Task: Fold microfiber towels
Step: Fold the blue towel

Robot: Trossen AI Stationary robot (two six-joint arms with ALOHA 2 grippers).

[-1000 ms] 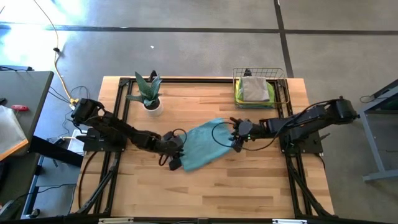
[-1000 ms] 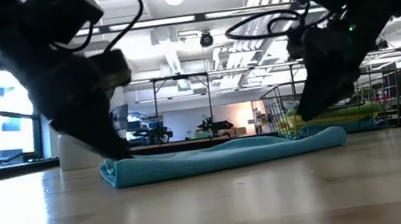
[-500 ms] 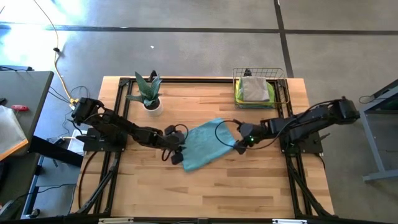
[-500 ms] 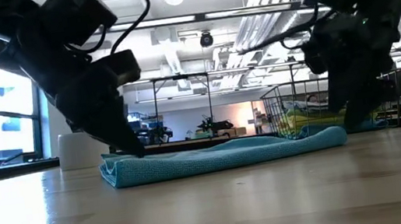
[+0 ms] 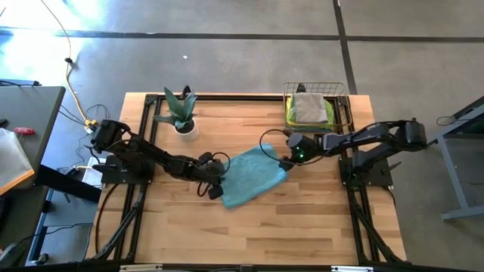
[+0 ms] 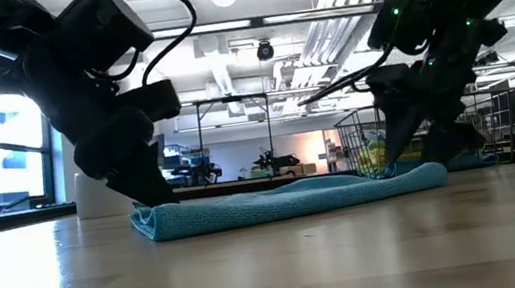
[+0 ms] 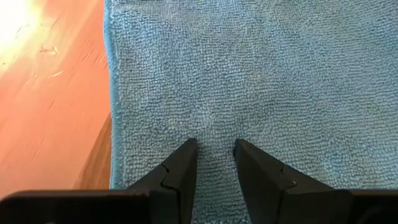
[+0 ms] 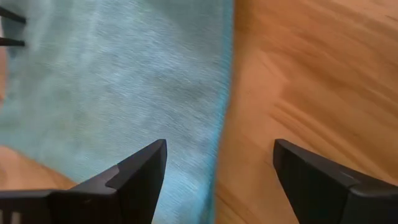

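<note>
**Teal towel flat, both grippers at its edges**

Your table (image 5: 249, 234) carries everything here, so take the teal towel (image 5: 253, 176) as your landmark: it lies flat at the middle of the wood, folded over. Beyond its far right corner you have the wire basket (image 5: 344, 106) holding a grey towel (image 5: 310, 107) on a lime green one (image 5: 292, 117). The potted plant (image 5: 180, 113) stands off the towel's far left. Your left gripper (image 7: 213, 155) sits down on the towel's left edge, fingers a narrow gap apart with cloth under the tips; whether it pinches, you cannot tell. Your right gripper (image 8: 219, 163) hovers over the towel's right edge, fingers spread wide, holding nothing.
</note>
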